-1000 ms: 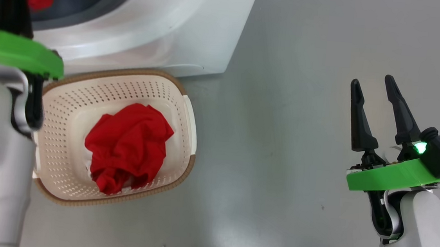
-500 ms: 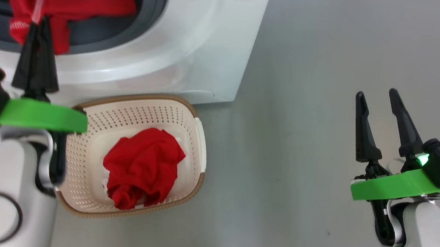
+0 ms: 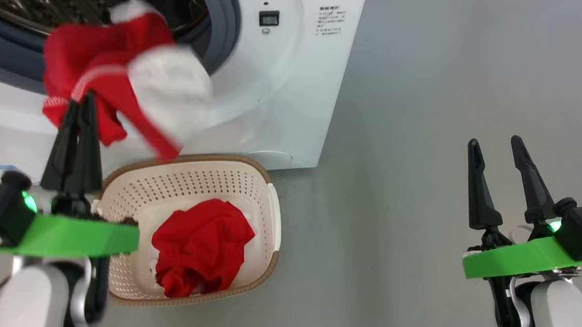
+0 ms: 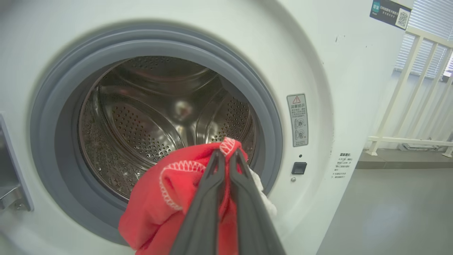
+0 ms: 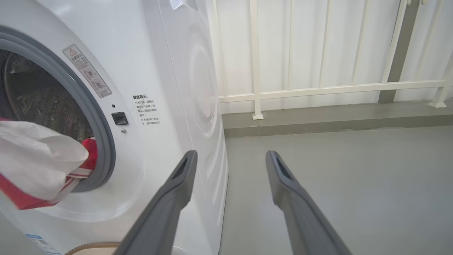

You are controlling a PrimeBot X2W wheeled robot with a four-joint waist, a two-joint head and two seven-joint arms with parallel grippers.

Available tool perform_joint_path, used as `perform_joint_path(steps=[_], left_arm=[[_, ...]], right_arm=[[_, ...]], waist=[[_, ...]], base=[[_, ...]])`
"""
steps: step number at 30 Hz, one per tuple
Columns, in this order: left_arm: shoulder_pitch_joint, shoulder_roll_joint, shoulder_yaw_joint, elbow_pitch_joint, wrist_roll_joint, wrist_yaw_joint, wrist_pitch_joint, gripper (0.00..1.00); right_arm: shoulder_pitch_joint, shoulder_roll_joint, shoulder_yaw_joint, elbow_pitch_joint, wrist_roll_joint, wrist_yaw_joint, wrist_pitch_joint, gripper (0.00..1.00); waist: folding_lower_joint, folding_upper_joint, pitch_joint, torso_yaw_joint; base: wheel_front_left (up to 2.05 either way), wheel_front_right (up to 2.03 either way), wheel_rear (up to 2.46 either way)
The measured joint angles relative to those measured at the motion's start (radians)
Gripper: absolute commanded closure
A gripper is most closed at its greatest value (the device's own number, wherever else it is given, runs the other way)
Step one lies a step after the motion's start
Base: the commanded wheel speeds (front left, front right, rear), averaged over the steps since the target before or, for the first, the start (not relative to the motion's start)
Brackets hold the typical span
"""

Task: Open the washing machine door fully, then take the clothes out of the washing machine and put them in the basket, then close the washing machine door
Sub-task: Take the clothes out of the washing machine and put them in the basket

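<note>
Inventory at unloading station

Two grippers. The left gripper (image 3: pixel 80 96) is pinched narrow on one soft red garment (image 3: pixel 96 60) with white stitched trim; one white cloth (image 3: pixel 172 92) hangs with it. The right gripper (image 3: pixel 495 142) stands wide and bare over smooth grey floor (image 3: pixel 398 192). One basket (image 3: pixel 190 187): cream perforated plastic, rounded rectangle, brown woven-look rim, holding one crumpled red piece (image 3: pixel 201 250). Beyond, one white boxy washing machine (image 3: pixel 308 81) with grey rubber gasket (image 4: pixel 53 106) and perforated steel drum (image 4: pixel 159 117); the held garment hangs before its opening.
</note>
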Motion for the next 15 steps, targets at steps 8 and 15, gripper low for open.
perform_joint_path(steps=[8, 15], left_arm=[[0.103, -0.009, -0.03, -0.168, 0.006, 0.035, 0.04, 1.0], [0.141, -0.014, -0.064, -0.271, 0.024, 0.052, 0.072, 1.0]], right_arm=[[0.022, 0.0, -0.004, -0.001, 0.001, 0.0, 0.0, 0.0], [0.022, 0.0, -0.006, -0.006, 0.001, 0.0, 0.0, 0.0]], waist=[[0.0, 0.0, -0.014, 0.015], [0.0, 0.0, -0.005, 0.025]], base=[[0.0, 0.0, 0.0], [0.0, 0.0, 0.0]])
